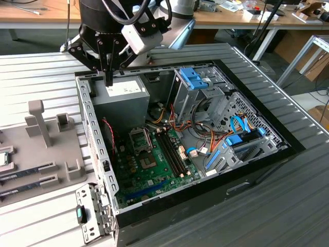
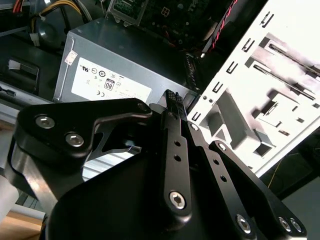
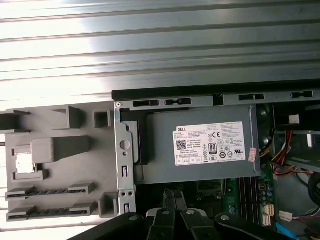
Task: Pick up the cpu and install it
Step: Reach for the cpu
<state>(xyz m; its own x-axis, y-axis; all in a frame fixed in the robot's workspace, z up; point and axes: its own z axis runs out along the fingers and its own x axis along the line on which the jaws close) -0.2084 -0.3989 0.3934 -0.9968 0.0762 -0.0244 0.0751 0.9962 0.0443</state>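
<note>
While the gripper [image 1: 109,81] hangs over the power supply [image 1: 121,98], the cpu [image 1: 3,159] lies on the tray [image 1: 36,180].
Its fingers are pressed tip to tip with nothing between them, just above the supply's labelled top and near the case [image 1: 88,121] wall that faces the tray. The cpu sits flat in a tray recess, well apart from the fingers and beyond that wall.

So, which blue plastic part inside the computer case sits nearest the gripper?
The ridged blue plastic latch atop the metal drive cage, beside the grey power-supply box; the other blue pieces lie farther from the gripper.
</note>
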